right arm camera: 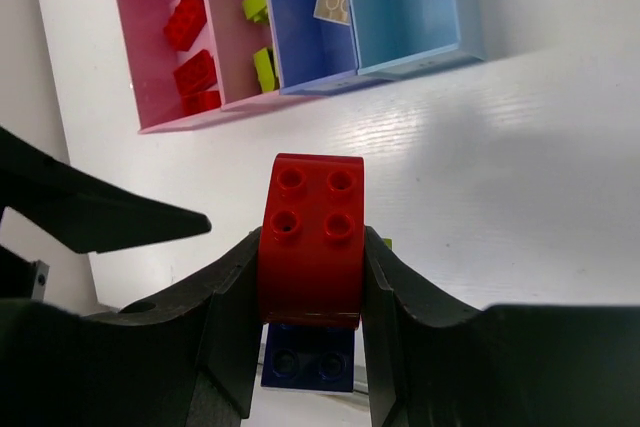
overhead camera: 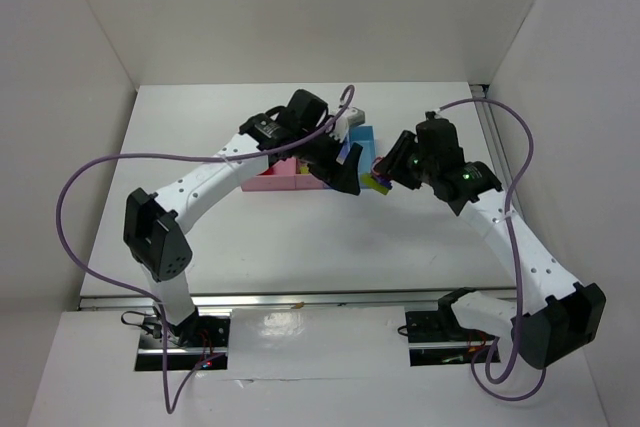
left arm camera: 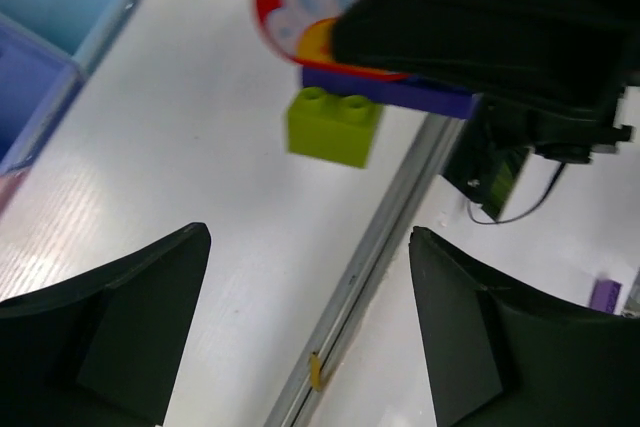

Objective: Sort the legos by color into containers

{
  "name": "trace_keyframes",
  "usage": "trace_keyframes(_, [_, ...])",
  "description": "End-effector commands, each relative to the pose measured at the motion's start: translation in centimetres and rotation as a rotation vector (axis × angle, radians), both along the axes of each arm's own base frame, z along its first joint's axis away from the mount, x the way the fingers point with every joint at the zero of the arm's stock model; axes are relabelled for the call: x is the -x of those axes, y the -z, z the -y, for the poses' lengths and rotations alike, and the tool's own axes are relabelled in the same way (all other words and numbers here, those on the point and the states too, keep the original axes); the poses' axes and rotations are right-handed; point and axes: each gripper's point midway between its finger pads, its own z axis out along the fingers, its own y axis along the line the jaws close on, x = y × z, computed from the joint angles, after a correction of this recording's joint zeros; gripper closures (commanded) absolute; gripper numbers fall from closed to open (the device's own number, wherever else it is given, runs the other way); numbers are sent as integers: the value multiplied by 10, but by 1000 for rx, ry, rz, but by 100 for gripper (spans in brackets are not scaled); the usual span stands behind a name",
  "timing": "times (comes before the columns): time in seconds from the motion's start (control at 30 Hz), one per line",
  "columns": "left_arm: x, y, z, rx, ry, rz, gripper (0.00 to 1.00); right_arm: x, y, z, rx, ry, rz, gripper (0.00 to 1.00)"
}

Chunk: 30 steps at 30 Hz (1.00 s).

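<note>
Right gripper [right arm camera: 312, 247] is front and center in its own wrist cam, fingers pressed onto the sides of a red brick [right arm camera: 310, 212], with a blue brick [right arm camera: 308, 362] stuck under it. From the left wrist cam you can see a lime green brick [left arm camera: 333, 127] hanging off the same clump, so it's a mixed-colour lump, held just in front of the containers [right arm camera: 140, 97], near the light blue bin [right arm camera: 410, 7]. It's lifted well off the table [right arm camera: 530, 137]. Left gripper [left arm camera: 305, 327] is spread wide and holding nothing, pointed at the clump from close by, so my guess is it's about to grab the lower bricks and pull. That's where it could get messy: the right pinch only has the red piece, so a hard or crooked tug might twist the whole lump out of the fingers, or pop the green one off and send it skittering across the table. The two grippers are also really close together, so a bump is possible. And if the clump gets dropped in whole, colours end up mixed. Bins so far: red bricks [right arm camera: 190, 47] in the far pink one, lime bricks [right arm camera: 262, 67] in the next pink one, and a tan brick [right arm camera: 333, 2] in the periwinkle one.
</note>
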Motion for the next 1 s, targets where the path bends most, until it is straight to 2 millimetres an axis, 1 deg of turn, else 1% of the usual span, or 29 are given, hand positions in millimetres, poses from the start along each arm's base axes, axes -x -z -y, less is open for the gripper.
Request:
trace_keyframes(0.0, [26,-46,15,122,132,56,8,0,-15,-9,-15,-72,40,74])
trace_keyframes(0.03, [30,-46,18,123,143,55,8,-1,-19,-10,-25,-66,45,74])
trace_keyframes(0.1, [30,-46,24,133,143,67,8,0,-21,-13,-39,-82,50,74])
trace_keyframes(0.17, [31,-49,25,152,141,66,8,-1,-23,-15,-47,-90,57,74])
trace_keyframes(0.23, [31,-56,32,199,155,67,8,0,-23,-17,-53,-98,55,74])
trace_keyframes(0.27, [32,-51,37,198,158,54,8,0,-23,-17,-53,-99,55,74])
trace_keyframes(0.3, [32,-48,39,194,149,34,8,0,-29,-18,-62,-106,64,74])
trace_keyframes(0.37, [29,-43,43,201,152,23,10,0,-29,-18,-62,-106,64,74])
trace_keyframes(0.4, [28,-46,45,210,148,26,11,1,-29,-20,-67,-114,62,74])
trace_keyframes(0.43, [26,-41,47,211,140,13,13,0,-33,-20,-70,-114,71,74])
trace_keyframes(0.47, [24,-44,49,224,142,30,13,0,-33,-20,-70,-114,71,74])
trace_keyframes(0.5, [23,-39,50,218,141,22,15,0,-33,-20,-70,-114,71,74])
trace_keyframes(0.53, [23,-39,50,218,141,22,16,1,-36,-20,-73,-114,80,74])
trace_keyframes(0.57, [20,-34,51,208,133,19,16,1,-36,-20,-73,-114,80,74])
trace_keyframes(0.6, [20,-34,51,208,133,19,16,3,-34,-19,-70,-114,71,74])
trace_keyframes(0.63, [20,-29,50,197,126,15,16,2,-38,-19,-73,-114,80,74])
trace_keyframes(0.67, [20,-29,50,197,126,15,17,3,-41,-19,-76,-114,88,74])
trace_keyframes(0.7, [21,-26,49,191,125,8,17,5,-39,-18,-73,-114,80,74])
trace_keyframes(0.77, [20,-30,48,192,123,28,17,5,-39,-18,-73,-114,80,74])
trace_keyframes(0.8, [22,-24,46,179,121,13,15,6,-37,-18,-70,-114,70,74])
trace_keyframes(0.83, [19,-23,45,172,110,20,13,6,-37,-18,-70,-114,70,74])
trace_keyframes(0.87, [17,-23,41,170,106,28,11,8,-41,-17,-73,-114,80,74])
trace_keyframes(0.9, [15,-23,40,164,97,34,9,8,-41,-17,-73,-114,80,74])
trace_keyframes(0.97, [15,-23,40,164,97,34,8,8,-49,-17,-80,-114,100,74])
